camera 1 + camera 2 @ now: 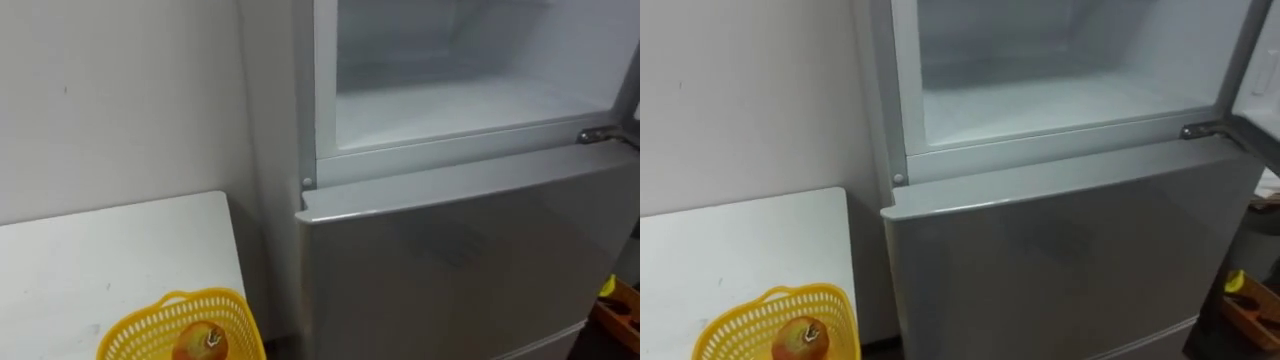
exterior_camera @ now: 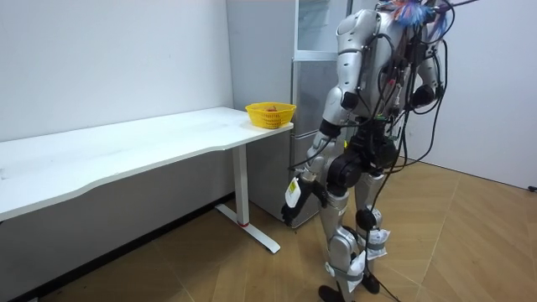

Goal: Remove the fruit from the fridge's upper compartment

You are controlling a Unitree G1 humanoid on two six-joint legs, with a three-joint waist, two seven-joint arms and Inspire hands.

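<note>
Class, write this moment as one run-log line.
robot: standing at fridge | upper compartment: open | fruit: in yellow basket on white table | left hand: hanging at side

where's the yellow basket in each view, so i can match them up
Left eye view: yellow basket at the bottom edge, left of centre, on the white table.
Right eye view: bottom left corner.
Room view: centre, on the table's end.
Shared landmark: the grey fridge beside that table end.
</note>
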